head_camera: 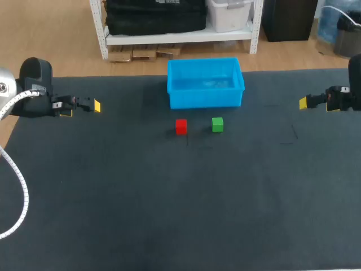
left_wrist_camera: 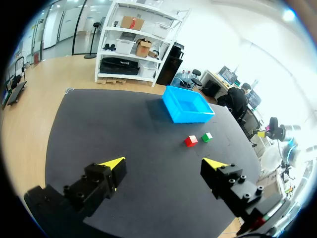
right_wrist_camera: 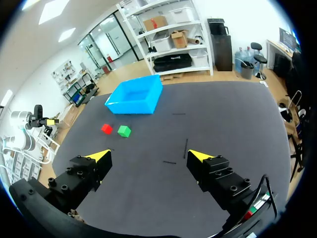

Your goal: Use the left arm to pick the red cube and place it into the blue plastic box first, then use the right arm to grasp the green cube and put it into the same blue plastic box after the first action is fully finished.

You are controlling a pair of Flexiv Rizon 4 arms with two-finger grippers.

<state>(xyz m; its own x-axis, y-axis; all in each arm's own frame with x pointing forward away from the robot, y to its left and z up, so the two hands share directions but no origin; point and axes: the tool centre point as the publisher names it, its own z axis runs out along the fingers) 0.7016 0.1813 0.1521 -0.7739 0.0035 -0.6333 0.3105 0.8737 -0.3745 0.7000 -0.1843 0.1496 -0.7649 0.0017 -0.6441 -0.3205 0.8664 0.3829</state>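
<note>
1. The left hand [left_wrist_camera: 164, 163] is wide open. Its two yellow-tipped fingers are far apart and there is nothing between them.
2. In the head view this hand hangs over the left side of the dark tabletop [head_camera: 169, 214], with its fingers pointing inward. It is well apart from both cubes and from the box.
3. The right hand [right_wrist_camera: 149, 155] is also spread wide and grips nothing. It hangs over the right side of the tabletop, with its fingers pointing toward the middle.
4. The red cube [head_camera: 181, 126] lies flat on the tabletop, near the front wall of the blue plastic box [head_camera: 206, 99] but not touching it. It sits below the left half of that wall.
5. The green cube [head_camera: 218, 124] lies just beside the red cube, on its right. There is a gap between the two, and they are in line along the front of the box.
6. The blue plastic box stands upright with its open top facing up, at the far middle of the tabletop. Both cubes are outside it.
7. In each wrist view the box and the pair of cubes lie well ahead of that arm's fingers.
</note>
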